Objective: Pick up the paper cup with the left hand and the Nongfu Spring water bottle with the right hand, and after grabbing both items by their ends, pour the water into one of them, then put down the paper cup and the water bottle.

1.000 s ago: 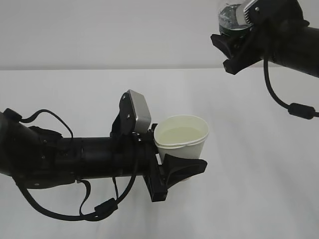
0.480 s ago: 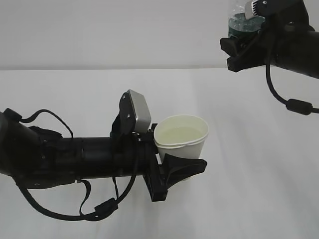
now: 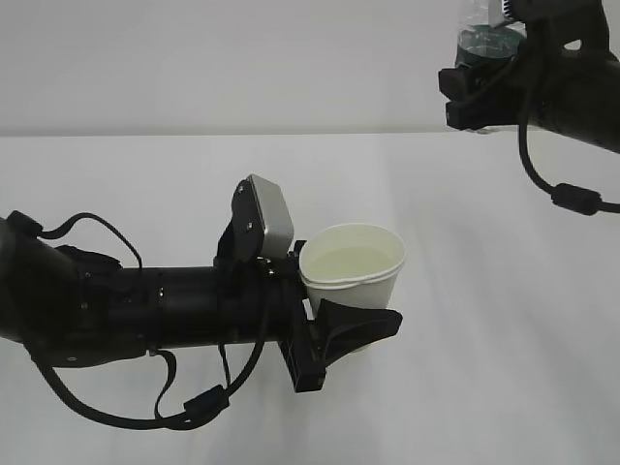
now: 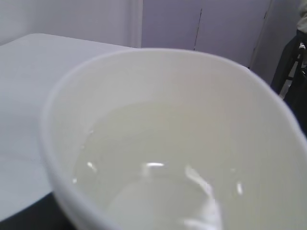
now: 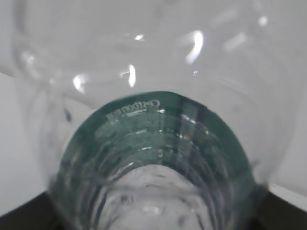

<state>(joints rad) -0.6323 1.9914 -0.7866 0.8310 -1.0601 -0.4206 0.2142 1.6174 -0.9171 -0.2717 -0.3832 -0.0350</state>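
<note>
1. L arm – jaws clamped on the lower part of the paper cup; cup sits upright betw. the jaws, rim up, mouth clear above them.
2. Cup holds water, pale and level, well below the rim – pour looks done, judging by that.
3. R arm – jaws grasp the Nongfu Spring water bottle at the top right edge of the exterior view, high over the counter. Green label band shows just above the jaws; rest of the bottle is cut off by the frame, so its tilt is hard to tell.
4. Key relation: the cup's base lies below the L jaws, counter under that. Cup axis is vertical, so the set-down is prob. a straight drop, no rotation needed.
5. L arm is much nearer the counter; R has further to descend.
6. Room: bare counter all round the cup and under the bottle, nothing else on it. Cup & bottle are well apart, so no clash seems likely.
7. Risk – tipping the cup on release; lower it level.
</note>
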